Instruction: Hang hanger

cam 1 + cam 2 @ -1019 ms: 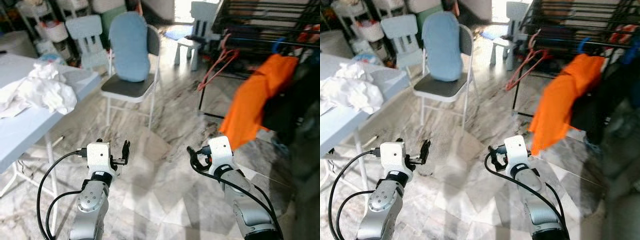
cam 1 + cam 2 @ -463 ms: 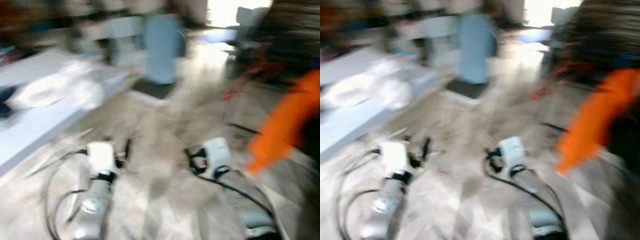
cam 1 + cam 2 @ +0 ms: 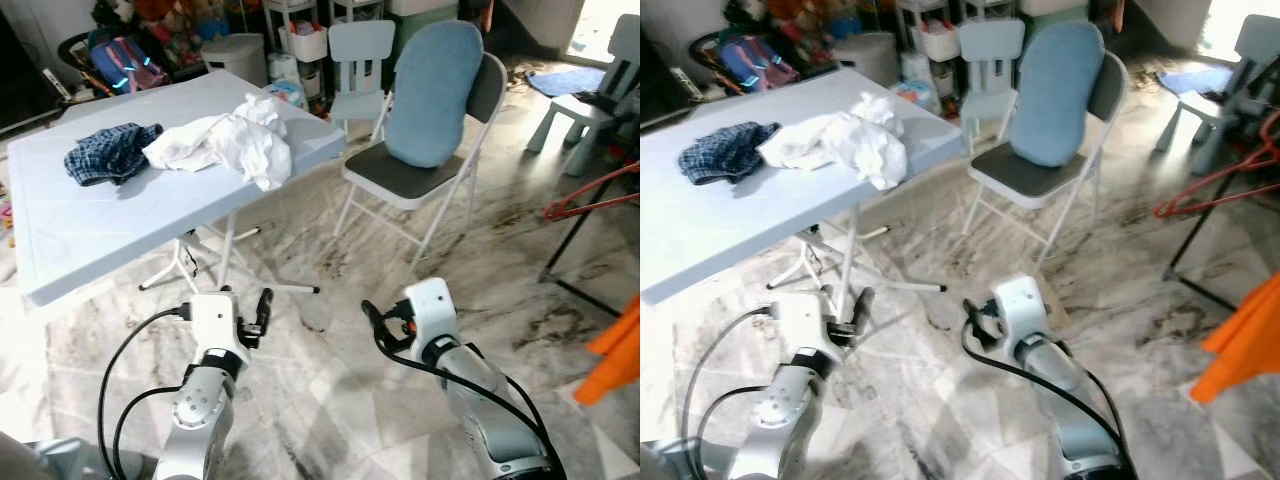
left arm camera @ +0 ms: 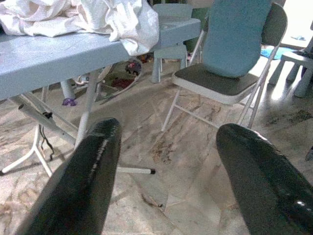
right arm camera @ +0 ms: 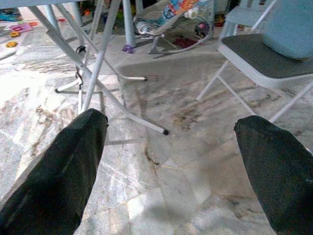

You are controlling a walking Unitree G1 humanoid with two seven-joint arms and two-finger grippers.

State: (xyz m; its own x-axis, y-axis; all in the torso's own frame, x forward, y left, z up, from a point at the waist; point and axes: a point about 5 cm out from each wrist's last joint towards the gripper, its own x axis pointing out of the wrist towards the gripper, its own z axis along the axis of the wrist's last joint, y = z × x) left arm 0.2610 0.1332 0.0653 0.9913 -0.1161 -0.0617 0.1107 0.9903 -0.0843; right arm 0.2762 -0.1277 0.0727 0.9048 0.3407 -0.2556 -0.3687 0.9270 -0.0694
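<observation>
Both arms sit low in front of me over the marble floor [image 3: 330,400], nothing in either. Left gripper [image 4: 168,181]: fingers spread wide, empty, aimed toward the folding chair [image 3: 425,165] and the table legs. Right gripper [image 5: 171,171]: fingers also wide apart, empty, looking under the table [image 3: 120,215] at its metal legs.

On the table: white crumpled cloth [image 3: 225,145] near the far corner, one fold draped over the edge; dark checked cloth [image 3: 110,152] just beside it, toward my left. The chair carries a blue cushion [image 3: 432,95] leaning on its backrest.

Red hanger [image 3: 590,198]: at the right edge of my head view, well away from both grippers, partly cut off by the frame. I can't tell what it hangs from. A black rack leg [image 3: 580,225] runs beside it. Orange garment [image 3: 615,350] is cropped at the right edge, only a corner visible. Small pale chairs [image 3: 360,55] and clutter stand behind the table, too small to sort out.
</observation>
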